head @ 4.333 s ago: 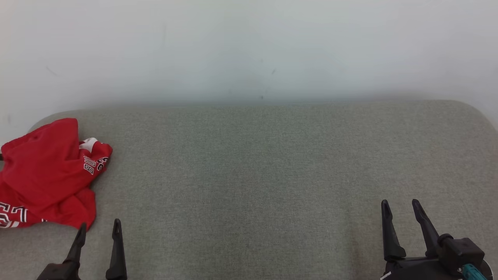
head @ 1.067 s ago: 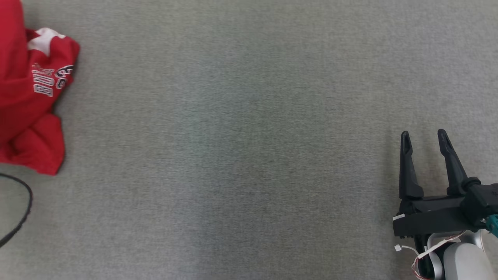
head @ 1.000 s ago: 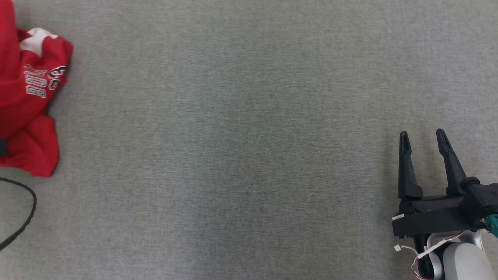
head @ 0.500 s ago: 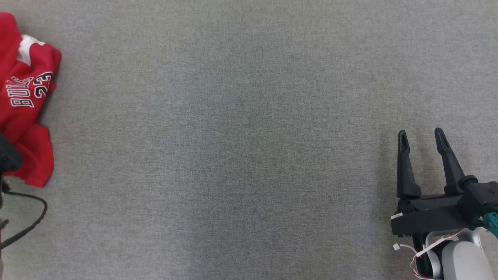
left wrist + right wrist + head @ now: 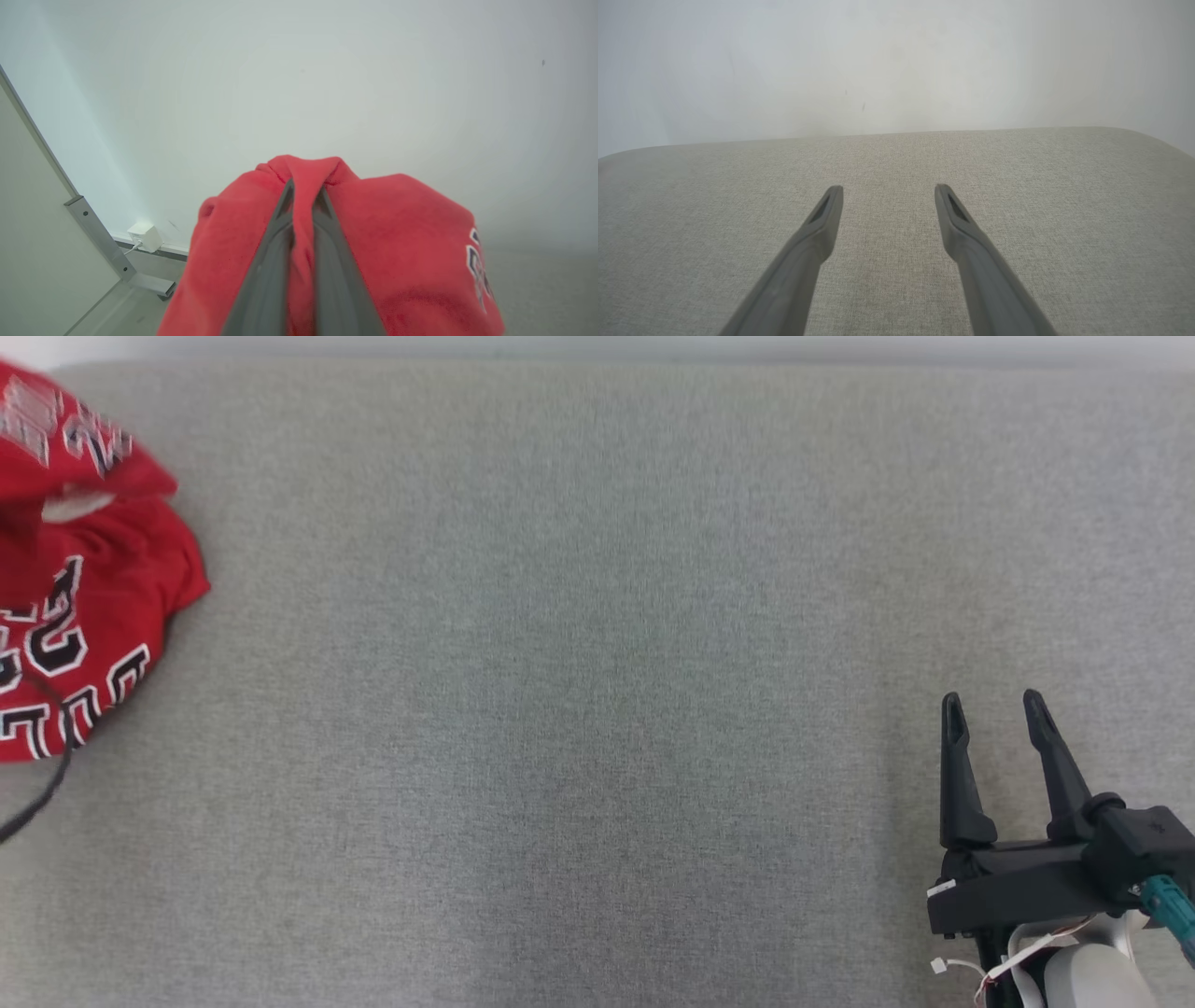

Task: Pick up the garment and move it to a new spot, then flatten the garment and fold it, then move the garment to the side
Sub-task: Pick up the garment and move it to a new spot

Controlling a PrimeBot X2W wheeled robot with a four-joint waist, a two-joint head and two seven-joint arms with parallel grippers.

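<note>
Far left of desk (image 5: pixel 597 663): red basketball jersey (image 5: pixel 84 579), crumpled, with black letters and digits edged in white. It runs off the left edge of the head view, so its full extent cannot be told.
Left gripper (image 5: pixel 304 186): closed tight on a raised ridge of the jersey (image 5: pixel 397 242). Red cloth drapes over both fingers and hangs to either side, with the pale wall (image 5: pixel 299 70) behind.
Lift state: the top fold looks raised toward the head camera. Whether the lower part rests on the desk cannot be told.
Cable (image 5: pixel 37 793): thin and dark, crossing the jersey's lower left corner in the head view.
Centre of desk: grey woven covering, judged the likely spot for laying the jersey out.
Right gripper (image 5: pixel 991 700): jaws wide, holding nothing, low over the desk near its right end and well apart from the jersey. The right wrist view shows the same gap (image 5: pixel 888 189).
Handling (judgement): light, soft and limp. It will sag and trail from a single pinch, and a smooth knit may creep out of the grip.
Where to hold (judgement): the present mid-cloth pinch suits carrying only. For flattening, take the two shoulders or the two hem corners, one per gripper.
Risk (judgement): the trailing cloth may drag or snag the cable.
</note>
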